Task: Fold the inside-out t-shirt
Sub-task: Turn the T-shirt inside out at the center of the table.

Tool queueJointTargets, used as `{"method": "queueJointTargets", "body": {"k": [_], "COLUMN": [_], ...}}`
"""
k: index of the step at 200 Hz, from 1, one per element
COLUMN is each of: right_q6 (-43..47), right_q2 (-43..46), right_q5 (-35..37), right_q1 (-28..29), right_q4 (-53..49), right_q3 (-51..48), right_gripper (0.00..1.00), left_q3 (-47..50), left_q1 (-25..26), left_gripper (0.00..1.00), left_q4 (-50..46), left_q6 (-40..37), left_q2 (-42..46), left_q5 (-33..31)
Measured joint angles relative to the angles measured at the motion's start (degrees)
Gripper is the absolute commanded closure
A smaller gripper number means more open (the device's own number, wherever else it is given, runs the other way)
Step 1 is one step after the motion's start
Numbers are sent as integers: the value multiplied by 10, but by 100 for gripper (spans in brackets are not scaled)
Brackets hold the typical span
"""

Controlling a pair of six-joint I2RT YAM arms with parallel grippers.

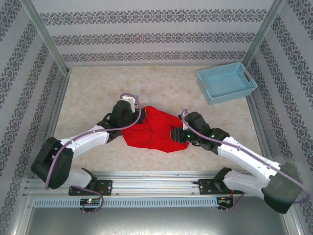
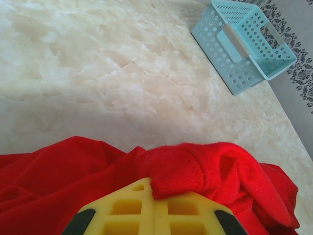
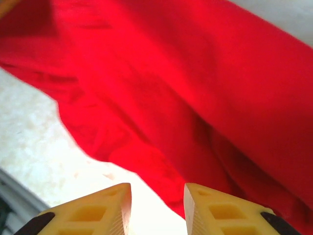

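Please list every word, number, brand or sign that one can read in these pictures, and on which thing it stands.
No text can be read anywhere. The red t-shirt shows no print, the light blue basket no label, the marbled table no marks; the wallpaper bears only ornament.

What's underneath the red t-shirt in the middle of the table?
The pale marbled table shows all around the t-shirt, which lies on it. Anything beneath the bunched fabric itself is covered and cannot be seen.
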State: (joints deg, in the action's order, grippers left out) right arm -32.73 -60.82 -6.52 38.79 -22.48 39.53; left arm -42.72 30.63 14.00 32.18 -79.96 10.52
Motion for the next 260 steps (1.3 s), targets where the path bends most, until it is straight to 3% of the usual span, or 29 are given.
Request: {"method": "queueJointTargets", "body": {"k": [32,116,137,150,166,189,207,260], "right_q6": [-8,-17,-18,-17,-18,-15,-14,36], "right_q2": [-23,-75,-98,-115,-136,-149,-149,-76], "right_q5": [50,79,84,87,87,93,102,101], "right_q1": [-16,-32,-32,-32,-32,-32,-32,-3], "right_q4": [-16,-18,-18,-17,-14,-14,-14,-12], "right_q3": [0,0,0,0,0,1,2,7], "right_gripper": [61,56,47,46,56,83,97,100], "left_q3": [-5,-5,-6,-6,-7,-8,-10,-79], "left_q1": [0,0,0,0,0,-1,-4,-33], "left_gripper": [100,100,100,100,100,100,100,100], "left_q4": [-5,-11,-15,-16,-19,-24,-37,-136], "left_q6": [0,0,0,0,0,0,0,-1], "left_q2": [0,1,1,1,1,1,1,-21], "left_q5": [4,4,4,4,4,4,1,-24]}}
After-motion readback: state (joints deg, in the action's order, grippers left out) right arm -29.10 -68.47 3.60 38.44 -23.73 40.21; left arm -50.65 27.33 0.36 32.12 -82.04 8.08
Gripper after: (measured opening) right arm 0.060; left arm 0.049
